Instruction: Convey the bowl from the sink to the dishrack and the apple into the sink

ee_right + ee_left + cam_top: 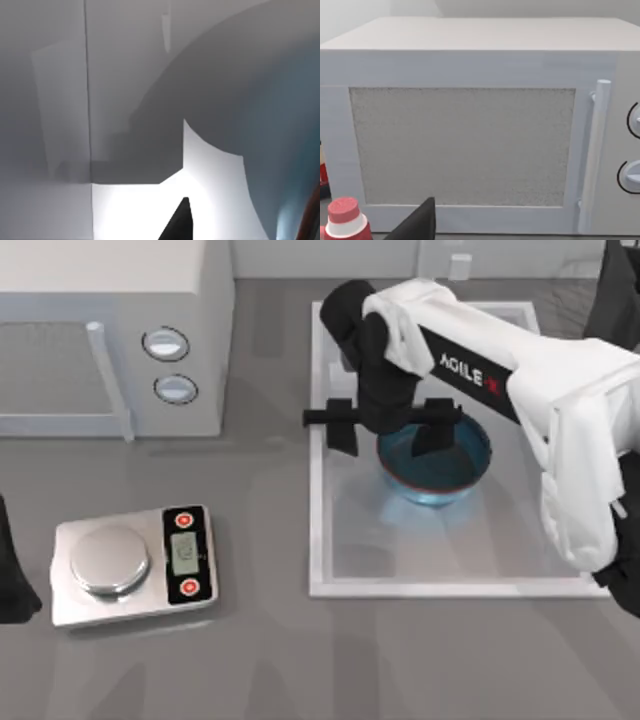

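The deep blue bowl (440,468) sits in the far half of the white sink (318,540). My right gripper (388,428) hangs open over the bowl's left rim. One dark finger (340,428) is outside the bowl over the sink floor, and the other is above the teal inside. In the right wrist view the bowl's reddish rim (311,212) curves past one edge, beside a dark fingertip (180,222). The apple and the dishrack are out of view. My left arm (10,580) is parked at the table's left edge.
A white microwave (110,330) stands at the back left; its door (462,145) faces the left wrist camera. A silver scale (130,565) sits at the front left. A red-capped bottle (342,220) stands near the microwave. A pale faucet (460,265) rises behind the sink.
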Robot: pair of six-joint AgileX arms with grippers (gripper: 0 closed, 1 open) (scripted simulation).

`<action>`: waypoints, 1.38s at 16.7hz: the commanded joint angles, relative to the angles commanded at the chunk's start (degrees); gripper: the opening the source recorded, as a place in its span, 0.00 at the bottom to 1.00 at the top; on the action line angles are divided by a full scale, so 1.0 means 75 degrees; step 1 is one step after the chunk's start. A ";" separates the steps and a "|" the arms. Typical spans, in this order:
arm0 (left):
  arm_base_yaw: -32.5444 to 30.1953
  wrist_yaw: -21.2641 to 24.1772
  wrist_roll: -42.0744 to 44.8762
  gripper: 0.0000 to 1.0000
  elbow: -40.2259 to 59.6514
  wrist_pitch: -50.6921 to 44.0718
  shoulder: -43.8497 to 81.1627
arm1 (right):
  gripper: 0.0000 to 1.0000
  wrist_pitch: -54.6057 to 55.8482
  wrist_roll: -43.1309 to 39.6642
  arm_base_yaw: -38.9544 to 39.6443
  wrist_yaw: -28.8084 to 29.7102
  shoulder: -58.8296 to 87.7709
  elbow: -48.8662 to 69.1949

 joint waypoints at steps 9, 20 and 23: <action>0.0000 0.0000 0.0000 1.00 0.0000 0.0000 0.0000 | 0.10 0.0000 0.0000 0.0000 0.0000 0.0000 0.0000; 0.0000 0.0000 0.0000 1.00 0.0000 0.0000 0.0000 | 0.00 -0.0005 0.0009 -0.0017 0.0007 -0.0071 -0.0038; 0.0000 0.0000 0.0000 1.00 0.0000 0.0000 0.0000 | 0.00 -0.0276 0.0255 0.0232 0.0039 -0.0562 -0.0370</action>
